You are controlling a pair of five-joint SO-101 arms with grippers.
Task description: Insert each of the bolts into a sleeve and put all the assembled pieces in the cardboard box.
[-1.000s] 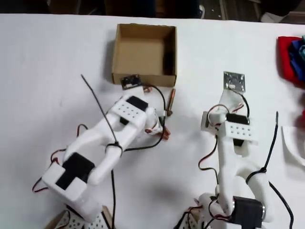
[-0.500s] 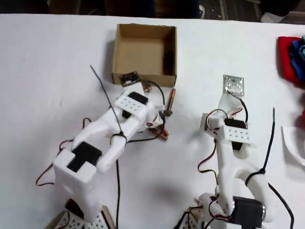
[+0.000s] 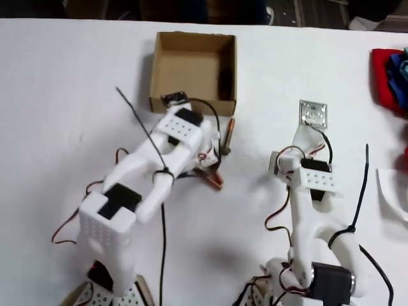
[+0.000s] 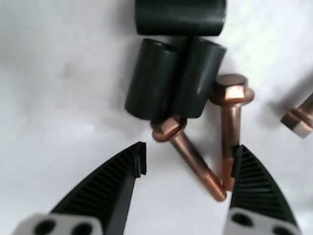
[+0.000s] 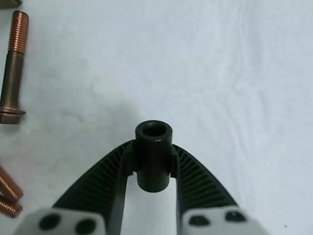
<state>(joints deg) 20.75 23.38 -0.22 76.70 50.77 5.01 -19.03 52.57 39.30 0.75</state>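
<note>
Clenching right gripper (image 5: 152, 159): squeezing one dark held sleeve (image 5: 153, 133) by its sides, bore facing the wrist camera and showing no bolt inside.
Left gripper (image 4: 189, 157): hanging released over the loose parts, jaws standing wide on either side of a slanted bolt (image 4: 195, 164), grasping nothing.
Loose sleeves (image 4: 151, 81): three lying on their sides on the white surface (image 3: 64, 76), two touching side by side, the third just beyond them; none showing a bolt in it.
Loose bolts (image 4: 230, 122): at least three copper-coloured ones lying beside those sleeves, the slanted one's head touching the pair.
Cardboard box (image 3: 191, 64): sitting open just beyond the left arm, showing no assembled piece; its shaded right corner being hard to read.
Progress: judging as early, with no bolt seated and nothing boxed; every insertion and every transfer waiting to be done.
</note>
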